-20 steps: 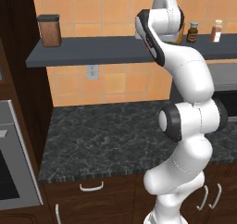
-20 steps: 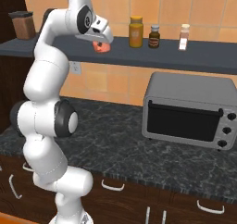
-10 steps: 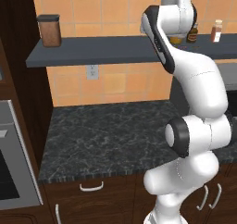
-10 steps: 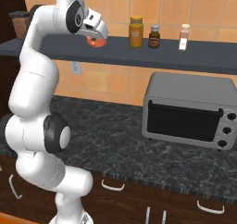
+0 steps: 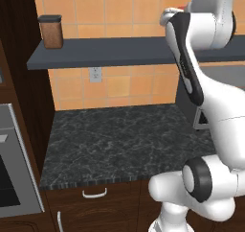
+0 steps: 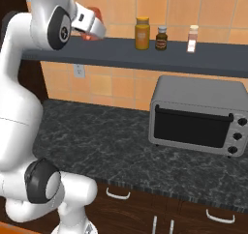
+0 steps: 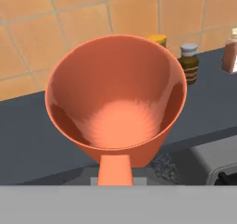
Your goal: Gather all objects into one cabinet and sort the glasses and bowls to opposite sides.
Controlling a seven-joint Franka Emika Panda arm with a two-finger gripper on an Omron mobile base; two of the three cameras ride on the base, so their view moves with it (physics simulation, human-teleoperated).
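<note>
An orange-red mug (image 7: pixel 116 100) faces me mouth-on in the hand view, its handle (image 7: pixel 115 170) at the bottom, where my gripper is shut on it. The fingertips are hidden behind the mug. In the right base view my gripper (image 6: pixel 92 26) is held high in front of the dark wall shelf (image 6: pixel 203 59), with the mug (image 6: pixel 95 13) showing red behind the hand. In the left base view a sliver of the mug (image 5: pixel 179 8) peeks over the hand (image 5: pixel 173 16) above the shelf. The bowls are out of view.
Three spice jars (image 6: pixel 142 33) (image 6: pixel 161 37) (image 6: pixel 193 38) stand on the shelf to the right of the hand. A brown canister (image 5: pixel 50 31) sits at its left end. A toaster oven (image 6: pixel 196 114) occupies the black stone counter (image 5: pixel 119 140). A built-in oven (image 5: pixel 12 168) is at the far left.
The arm has bent down at its lower joints and swung the hand with the mug higher and toward the left along the shelf. The jars and toaster oven have stayed put.
</note>
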